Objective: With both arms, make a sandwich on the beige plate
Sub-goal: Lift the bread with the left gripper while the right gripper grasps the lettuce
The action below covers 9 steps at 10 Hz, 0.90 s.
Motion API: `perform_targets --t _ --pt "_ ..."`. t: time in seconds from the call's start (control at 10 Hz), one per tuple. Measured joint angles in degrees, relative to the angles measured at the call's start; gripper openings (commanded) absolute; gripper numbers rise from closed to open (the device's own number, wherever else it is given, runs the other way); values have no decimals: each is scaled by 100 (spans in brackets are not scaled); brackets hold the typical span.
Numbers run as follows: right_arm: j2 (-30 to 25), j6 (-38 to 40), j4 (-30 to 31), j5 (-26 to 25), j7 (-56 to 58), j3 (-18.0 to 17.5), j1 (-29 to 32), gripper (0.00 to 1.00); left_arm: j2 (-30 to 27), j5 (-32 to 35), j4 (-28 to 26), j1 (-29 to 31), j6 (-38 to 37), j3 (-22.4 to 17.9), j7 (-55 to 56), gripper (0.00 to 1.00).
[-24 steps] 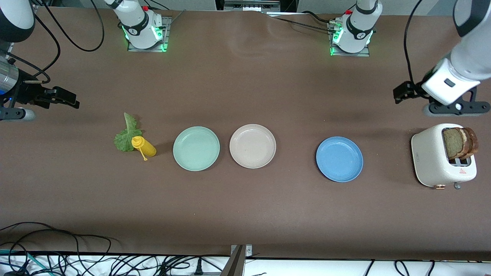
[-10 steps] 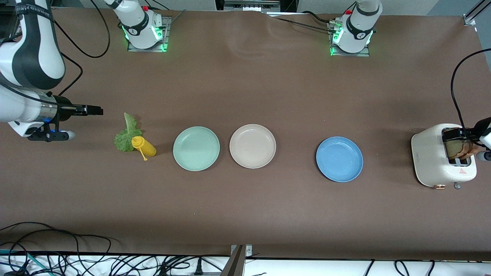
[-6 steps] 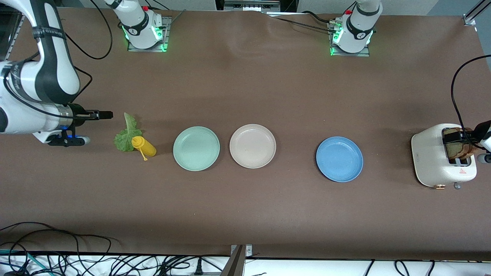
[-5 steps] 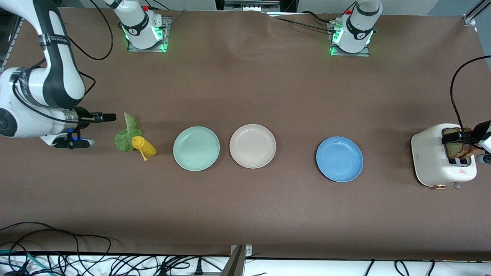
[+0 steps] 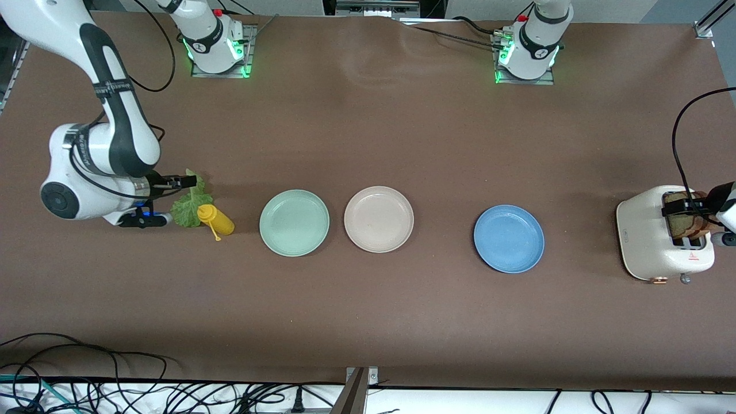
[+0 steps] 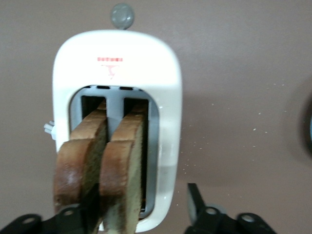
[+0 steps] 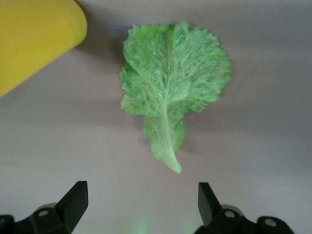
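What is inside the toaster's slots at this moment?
Two brown-crusted bread slices stand upright in the white toaster, one per slot, tops sticking out. Their lower parts are hidden inside the slots.

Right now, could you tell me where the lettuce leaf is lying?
In the front view the lettuce leaf lies flat on the table toward the right arm's end, beside the yellow bottle, with the open right gripper just above its stem.

A brown cloth-covered table [image 5: 368, 322] fills the view — black cables [image 5: 115, 391] tangled along its near white edge
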<state>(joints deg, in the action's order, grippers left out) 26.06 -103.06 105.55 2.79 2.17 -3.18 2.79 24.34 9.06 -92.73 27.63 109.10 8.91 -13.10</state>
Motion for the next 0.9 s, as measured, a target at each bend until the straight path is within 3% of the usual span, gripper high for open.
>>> perform_targets --t 0.1,0.5,0.8,0.9 --pt "145 -77 19 0 0 0 3 100 4 0 0 81 0 0 -6 1" --pt "541 -296 28 1 0 14 30 100 4 0 7 124 0 11 -12 0" --pt "736 -396 28 2 0 20 82 78 -8 0 79 123 -29 25 -12 0" --pt "784 -401 29 2 4 24 110 64 -64 0 133 123 -87 31 -22 0"
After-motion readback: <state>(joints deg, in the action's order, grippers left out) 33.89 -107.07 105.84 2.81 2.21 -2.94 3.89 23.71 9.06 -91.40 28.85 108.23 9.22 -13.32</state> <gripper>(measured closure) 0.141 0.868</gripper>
